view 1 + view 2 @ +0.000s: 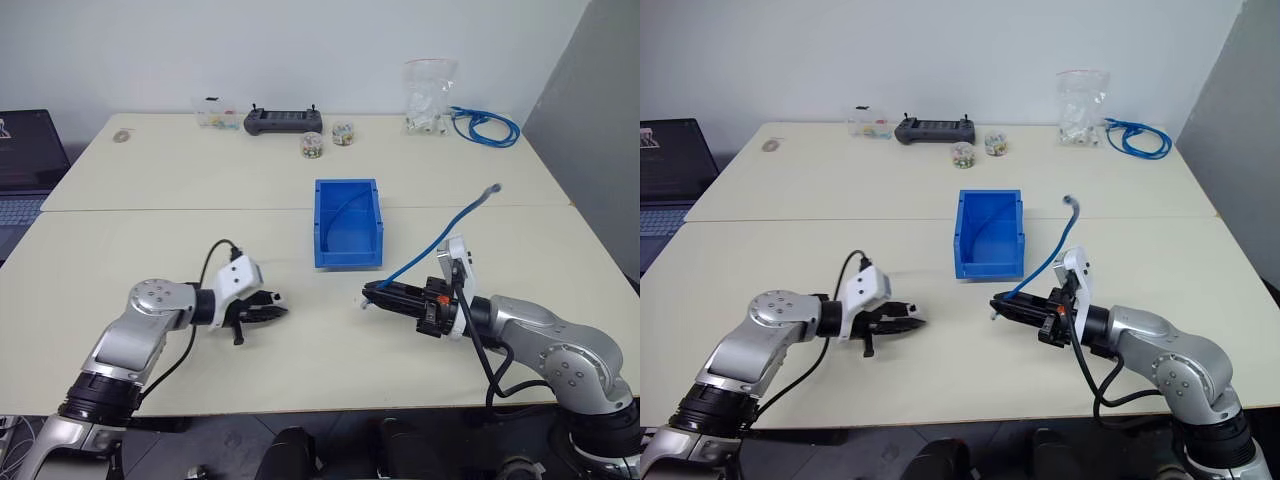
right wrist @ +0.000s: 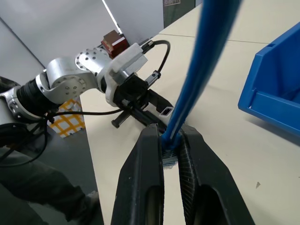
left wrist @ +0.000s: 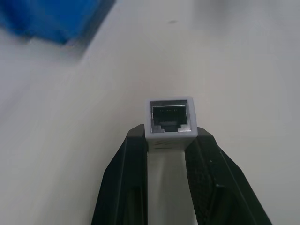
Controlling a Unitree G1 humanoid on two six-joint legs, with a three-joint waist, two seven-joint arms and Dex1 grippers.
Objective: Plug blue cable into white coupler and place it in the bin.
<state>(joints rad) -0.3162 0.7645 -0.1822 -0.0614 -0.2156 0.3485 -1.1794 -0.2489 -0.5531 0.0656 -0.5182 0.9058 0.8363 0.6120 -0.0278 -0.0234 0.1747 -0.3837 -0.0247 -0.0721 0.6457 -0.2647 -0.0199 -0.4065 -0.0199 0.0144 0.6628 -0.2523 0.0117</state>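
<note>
My left gripper point(image 1: 276, 306) is shut on the white coupler point(image 3: 170, 117), a small white block. It is pinched between the two black fingers just above the table, with its dark socket facing out past the fingertips. My right gripper point(image 1: 369, 297) points toward the left one and is shut on the blue cable point(image 1: 440, 240) close to its plug end. The rest of the strand arcs up and away to the right, and its free end point(image 1: 490, 189) hangs in the air. A hand's width separates the two grippers. The bin point(image 1: 348, 258) stands on the table just beyond that gap.
Along the table's far edge lie a coiled blue cable bundle point(image 1: 487, 124), a clear plastic bag point(image 1: 428, 95), a black controller point(image 1: 284, 120) and small jars point(image 1: 312, 145). A laptop point(image 1: 25, 170) sits off the left side.
</note>
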